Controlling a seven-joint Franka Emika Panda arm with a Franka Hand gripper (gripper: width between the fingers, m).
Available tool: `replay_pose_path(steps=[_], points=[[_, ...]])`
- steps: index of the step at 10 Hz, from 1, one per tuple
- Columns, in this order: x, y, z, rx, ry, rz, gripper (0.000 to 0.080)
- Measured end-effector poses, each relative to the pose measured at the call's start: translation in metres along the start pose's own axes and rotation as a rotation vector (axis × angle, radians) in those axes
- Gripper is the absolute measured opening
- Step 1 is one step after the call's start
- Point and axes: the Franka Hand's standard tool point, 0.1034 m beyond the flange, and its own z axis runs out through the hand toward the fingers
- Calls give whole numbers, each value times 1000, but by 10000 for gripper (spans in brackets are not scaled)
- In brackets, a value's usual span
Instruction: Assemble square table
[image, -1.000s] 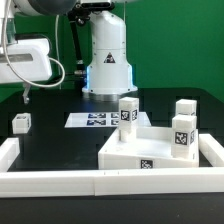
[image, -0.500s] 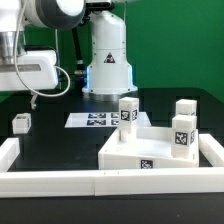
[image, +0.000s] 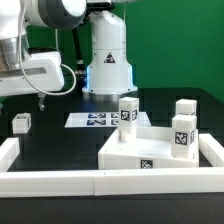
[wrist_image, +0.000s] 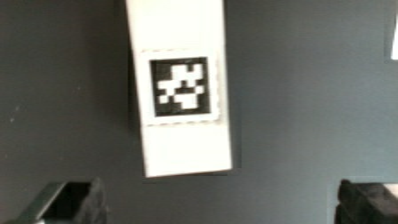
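White plastic makes up the square table slab (image: 150, 150), at about four o'clock in the exterior view, with three leg blocks (image: 128, 111) standing on it. A fourth leg block (image: 21, 123) sits apart at nine o'clock. The gripper (wrist_image: 221, 203) hangs fully open and empty over a tagged white strip (wrist_image: 183, 88).

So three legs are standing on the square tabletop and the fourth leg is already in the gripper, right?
Not quite. Three legs do stand on the square tabletop, but the fourth leg lies alone on the black table, at the exterior view's left. The gripper is open and holds nothing, as the wrist view shows.
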Motion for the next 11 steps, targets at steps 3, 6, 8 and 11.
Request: replay_pose_path(steps=[3, 6, 8, 11], points=[[-8, -9, 18, -6, -166, -28, 649], [-4, -8, 19, -47, -274, -79, 649], [2, -10, 21, -32, -321, -87, 649], [1, -10, 23, -32, -324, -88, 649]])
